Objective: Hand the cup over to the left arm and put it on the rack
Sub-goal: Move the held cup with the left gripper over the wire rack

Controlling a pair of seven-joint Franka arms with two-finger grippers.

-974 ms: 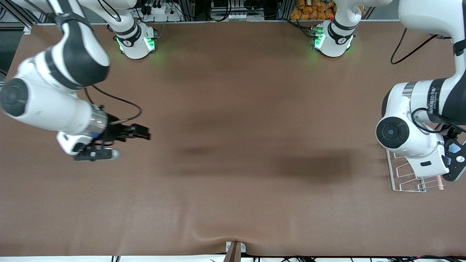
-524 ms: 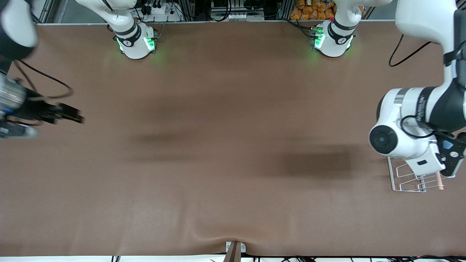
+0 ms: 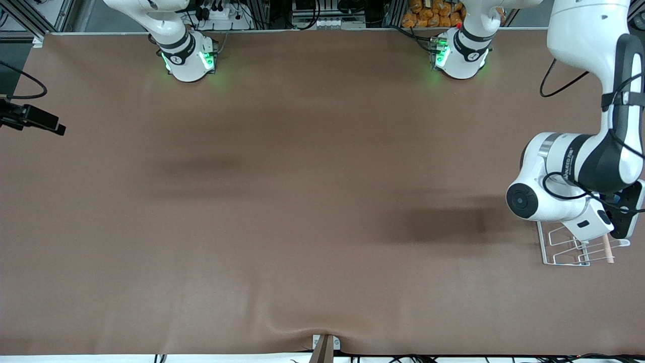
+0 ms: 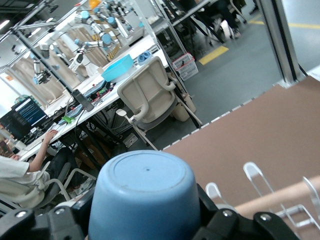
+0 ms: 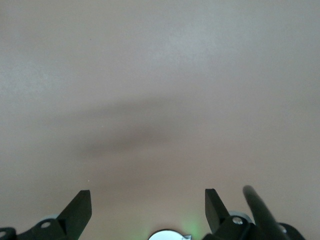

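Now: cup held over the rack.
Right tool [image 3: 35, 120] hangs released and empty over the right arm's end of the table [image 3: 302, 176]; left tool [image 4: 145, 225] grasps the blue cup [image 4: 145, 200], bottom up, above the white wire rack [image 3: 574, 249] at the left arm's end.

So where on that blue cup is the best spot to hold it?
Around its side wall, fingers on two facing sides, as the left gripper holds it now over the rack. The cup has no handle and tapers slightly, so its plain round wall is likely the only good grip.
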